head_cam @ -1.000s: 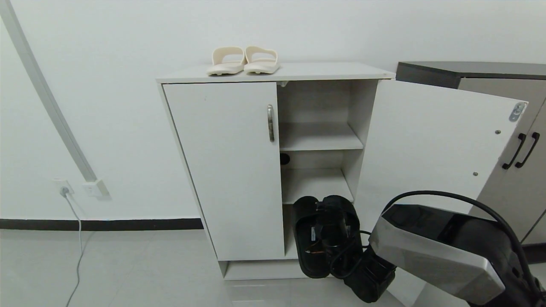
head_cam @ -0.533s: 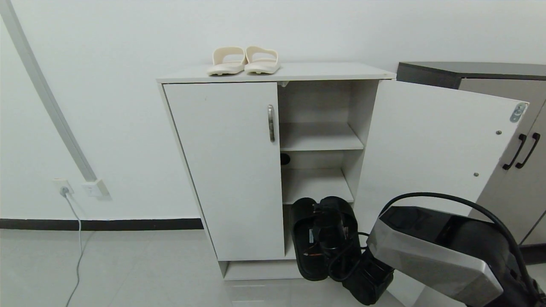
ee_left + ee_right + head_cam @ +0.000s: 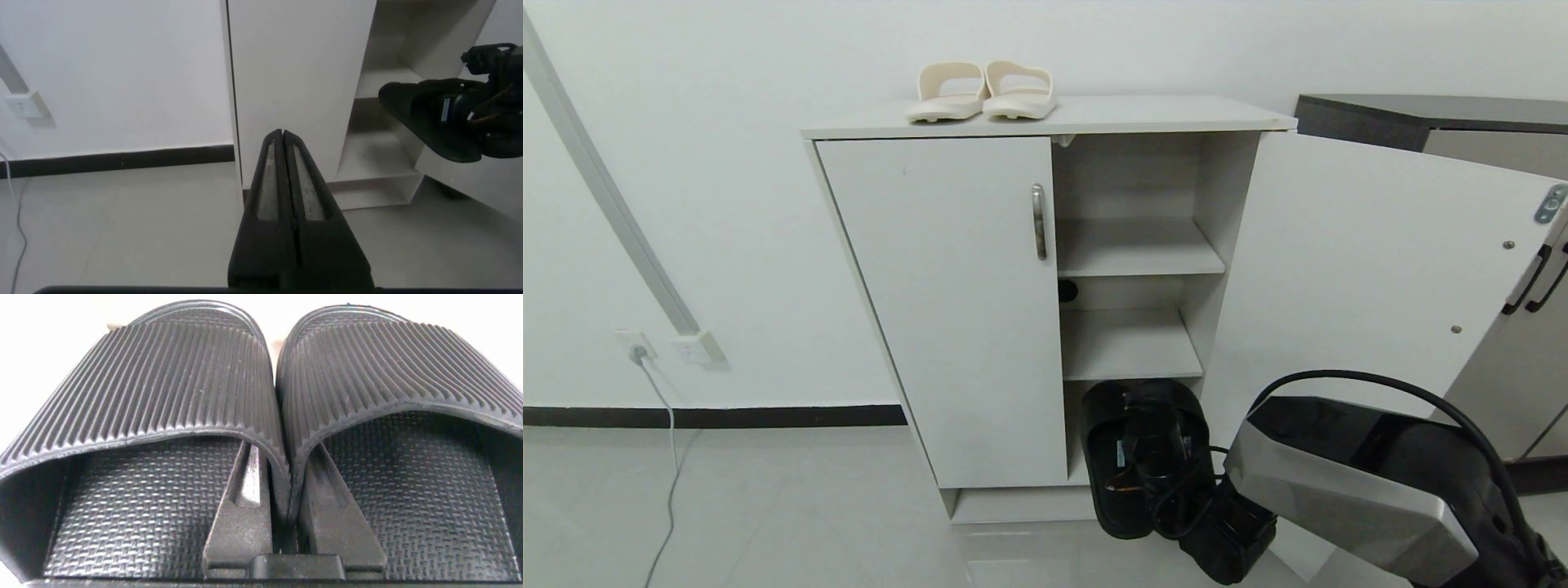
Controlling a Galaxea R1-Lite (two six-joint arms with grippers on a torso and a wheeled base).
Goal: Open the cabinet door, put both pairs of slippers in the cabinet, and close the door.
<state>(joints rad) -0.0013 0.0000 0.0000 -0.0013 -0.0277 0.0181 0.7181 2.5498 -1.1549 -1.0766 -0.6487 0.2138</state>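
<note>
The whole head view has shifted, so the cabinet (image 3: 1094, 116) now sits larger and higher in the frame. Measured against it, the black slippers (image 3: 1112, 457) have sunk slightly, and their toes now lie just under the edge of the middle shelf (image 3: 1131, 347).

The right gripper (image 3: 1153, 433), at lower centre, holds that pair at the mouth of the bottom compartment. In the right wrist view its fingers (image 3: 245, 498) pinch the two inner strap walls together, one slipper on each side. The soles stand steeply tilted, with the heels hanging out over the floor (image 3: 768, 506).

The right door (image 3: 1364, 269) stands wide open toward the right edge of the frame. The left door (image 3: 947, 310) is closed.

The cream slippers (image 3: 982, 90) rest side by side on the cabinet top, at upper centre.

The left gripper (image 3: 281, 143) has its fingers pressed flat together with nothing between them. It hangs above the floor, facing the closed door.

A grey cabinet (image 3: 1486, 122) stands at the right edge, and a wall socket (image 3: 637, 349) at left.
</note>
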